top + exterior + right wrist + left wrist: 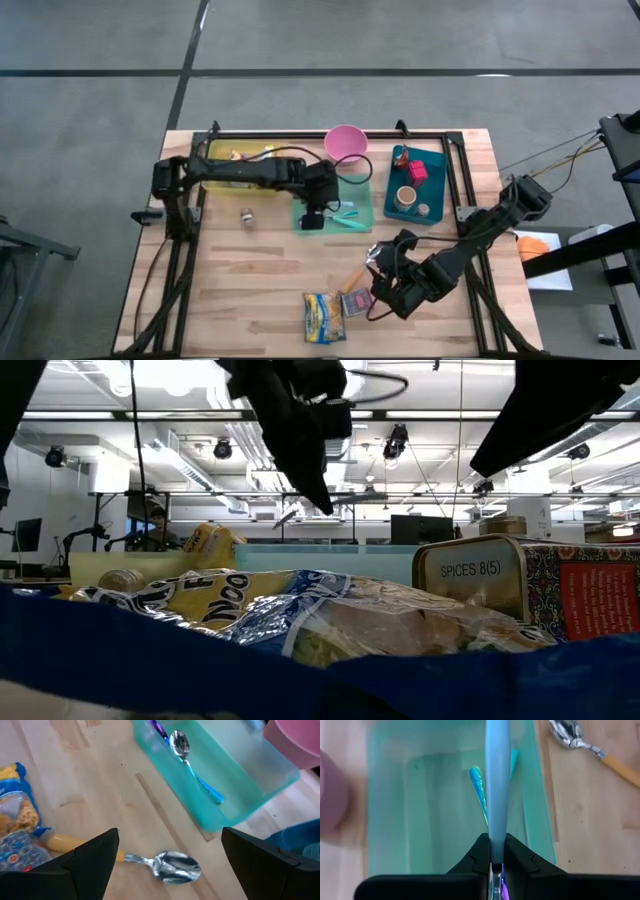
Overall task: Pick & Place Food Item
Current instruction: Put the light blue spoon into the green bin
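Your butcher-block table (250,275) is pretty busy, so here's the lay of it, big stuff first. A black tube frame (455,170) runs along the back and down both sides. Inside it, from the left arm's side across: a yellow bin (222,155), a translucent mint-green tray (358,212), a pink plastic bowl (346,142) just beyond the tray's back edge, and a darker teal tray (432,172) holding a tan cup (405,196) and a small red block (417,172).

The food item, a crinkly blue-and-yellow pasta bag (324,316), lies flat at the front edge, just beside a small patterned spice box (357,301); the low view reads "SPICES" on that box (480,585) and shows the bag's (300,615) shiny wrinkled film up close.

Your right gripper (392,283) hangs over the bare wood just right of the box, fingers spread wide with nothing between them. A steel spoon with a yellow handle (160,862) lies on the table under it, between the bag and the mint tray.

Your left gripper (313,218) is over the mint tray, pinched shut on a smooth pale-blue utensil handle (496,780). Another spoon with an iridescent blue handle (192,767) lies in that tray.

A small metal jar (246,217) stands alone left of the tray.
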`<action>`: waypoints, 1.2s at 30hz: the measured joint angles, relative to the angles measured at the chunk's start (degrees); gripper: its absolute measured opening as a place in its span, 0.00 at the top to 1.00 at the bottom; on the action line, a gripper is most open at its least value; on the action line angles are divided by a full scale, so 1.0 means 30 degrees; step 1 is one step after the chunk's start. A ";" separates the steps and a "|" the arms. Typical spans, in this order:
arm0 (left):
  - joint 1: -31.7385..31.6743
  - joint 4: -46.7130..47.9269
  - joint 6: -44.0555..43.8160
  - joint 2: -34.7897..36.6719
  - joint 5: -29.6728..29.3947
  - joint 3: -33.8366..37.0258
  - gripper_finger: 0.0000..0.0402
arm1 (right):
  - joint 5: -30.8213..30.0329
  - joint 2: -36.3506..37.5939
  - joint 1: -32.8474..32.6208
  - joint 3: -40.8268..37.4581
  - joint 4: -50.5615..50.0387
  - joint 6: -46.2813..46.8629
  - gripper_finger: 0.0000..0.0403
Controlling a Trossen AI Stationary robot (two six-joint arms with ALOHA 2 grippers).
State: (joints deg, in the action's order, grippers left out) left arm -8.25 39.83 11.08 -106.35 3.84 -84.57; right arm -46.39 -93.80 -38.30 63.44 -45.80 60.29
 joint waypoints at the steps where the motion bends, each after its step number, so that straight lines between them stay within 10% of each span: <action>1: -0.0057 -0.0007 0.0113 -0.0246 0.0188 -0.0001 0.93 | 0.0000 0.0000 0.0117 0.0054 0.0000 -0.0246 0.13; 36: -0.0497 0.0807 0.0676 -0.3888 0.4251 0.0160 0.93 | 0.0131 0.0007 0.0707 0.0000 0.0940 -0.1822 0.13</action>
State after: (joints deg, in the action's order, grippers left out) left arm -9.74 42.25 13.10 -118.02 16.59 -84.09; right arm -46.00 -93.78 -36.18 63.44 -42.98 54.82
